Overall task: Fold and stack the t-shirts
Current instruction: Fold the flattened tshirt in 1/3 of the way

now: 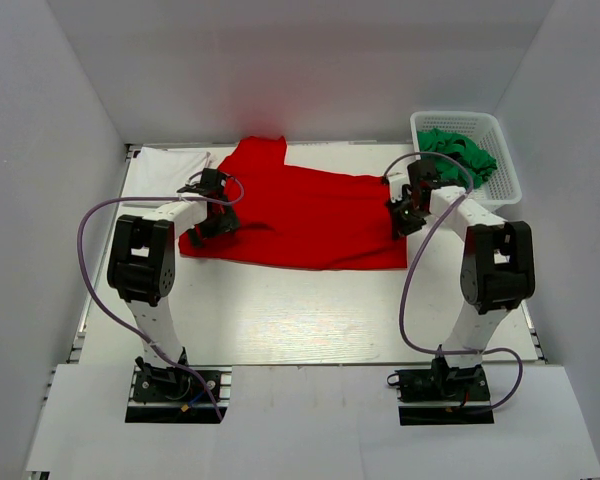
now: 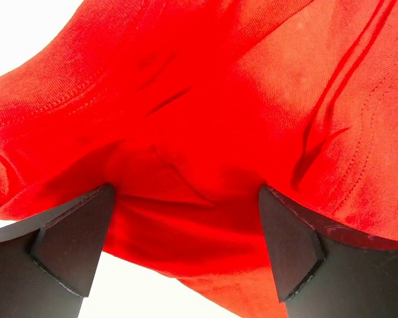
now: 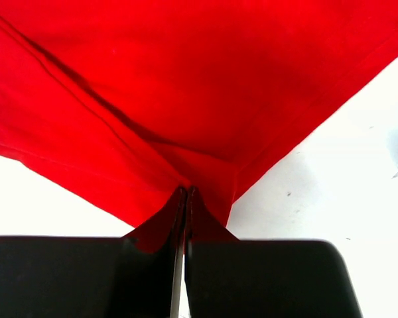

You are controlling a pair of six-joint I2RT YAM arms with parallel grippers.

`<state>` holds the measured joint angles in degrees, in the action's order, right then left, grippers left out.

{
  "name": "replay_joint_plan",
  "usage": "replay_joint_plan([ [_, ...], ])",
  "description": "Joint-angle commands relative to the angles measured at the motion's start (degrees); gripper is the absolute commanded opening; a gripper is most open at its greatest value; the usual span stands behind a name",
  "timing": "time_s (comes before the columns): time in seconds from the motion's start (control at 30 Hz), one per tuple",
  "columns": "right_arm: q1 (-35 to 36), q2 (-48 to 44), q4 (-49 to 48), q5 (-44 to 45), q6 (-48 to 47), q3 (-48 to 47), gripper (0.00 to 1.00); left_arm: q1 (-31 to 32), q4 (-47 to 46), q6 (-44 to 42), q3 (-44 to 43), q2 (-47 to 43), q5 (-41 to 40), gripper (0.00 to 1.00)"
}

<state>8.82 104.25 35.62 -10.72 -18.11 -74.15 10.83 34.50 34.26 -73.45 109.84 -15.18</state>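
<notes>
Two sets of fingers sit at opposite ends of the red t-shirt [image 1: 300, 215]. It lies spread as a wide sheet across the far half of the table [image 1: 310, 310], with one sleeve reaching toward the far edge.

The left fingers [image 2: 73, 248] are spread wide over the shirt's left end. Rumpled red cloth and a stitched hem lie in the gap between them, and neither tip can be seen gripping it. The right fingers [image 3: 252, 278] are pressed together, pinching a corner at the shirt's right edge. The cloth fans out from the pinch in taut creases.

The shirt's near hem runs roughly parallel to the table's near edge, leaving a broad bare strip of table between the cloth and the arm bases.

A white t-shirt [image 1: 170, 163] lies flat at the far left corner, just beside the red one's left end. At the far right corner a white lattice basket [image 1: 507, 170] holds green t-shirts [image 1: 460, 152] in a lump. It stands just behind the right arm's wrist, with only a narrow gap to the red shirt's right edge.
</notes>
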Motion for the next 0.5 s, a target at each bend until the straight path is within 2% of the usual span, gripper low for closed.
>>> replay_joint_plan([
  [0.0, 0.06, -4.22, -3.62, 1.31, 1.06, -0.12, 0.00, -0.37, 0.74, -0.42, -0.11, -0.15, -0.64, 1.00],
  [0.17, -0.21, -5.37, -5.83, 3.07, 1.67, -1.34, 0.00, -0.37, 0.22, -0.42, 0.41, -0.15, -0.64, 1.00],
  [0.47, -0.29, 4.99, -0.20, 8.78, 5.35, -8.29, 0.00, -0.37, 0.22, -0.42, 0.41, -0.15, -0.64, 1.00],
])
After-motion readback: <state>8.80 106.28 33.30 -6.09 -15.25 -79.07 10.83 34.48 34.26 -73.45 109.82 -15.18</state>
